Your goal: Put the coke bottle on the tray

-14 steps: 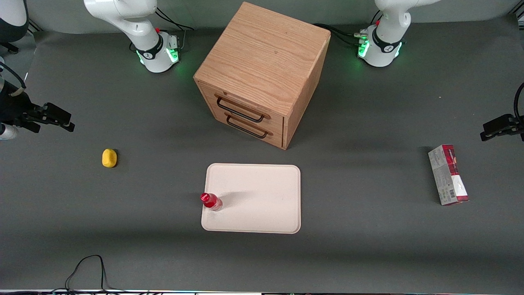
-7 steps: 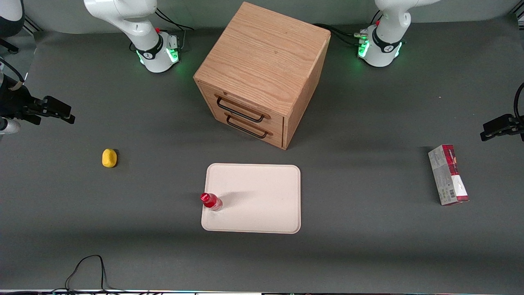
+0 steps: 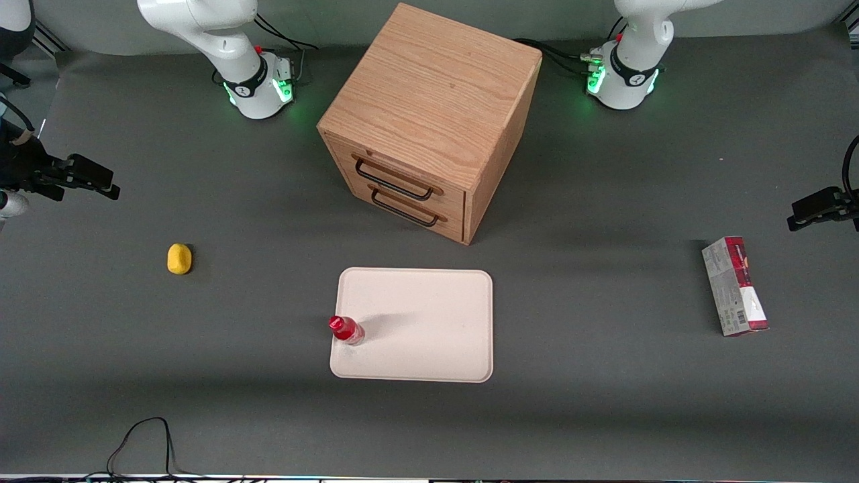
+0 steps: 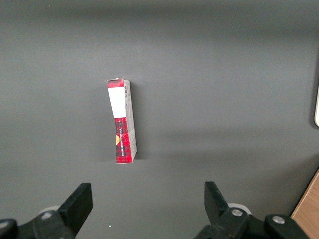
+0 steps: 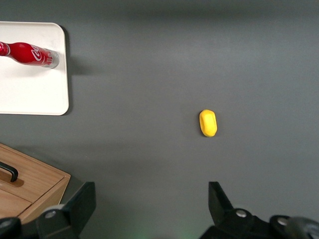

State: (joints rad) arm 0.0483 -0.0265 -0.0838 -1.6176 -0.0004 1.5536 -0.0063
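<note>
The small red bottle stands on the tray at its edge, looks light, hard and tippy, best held around its middle, while the spread, empty end effector hangs near the bench edge.

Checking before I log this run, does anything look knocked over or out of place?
Nothing stands out. The coke bottle stands upright on the tray, close to its edge. The gripper is open, high at the working arm's end.

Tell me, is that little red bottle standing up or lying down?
Standing upright: the coke bottle rests on its base at the tray's edge, cap up. The gripper hangs far off, fingers open, holding nothing.
</note>
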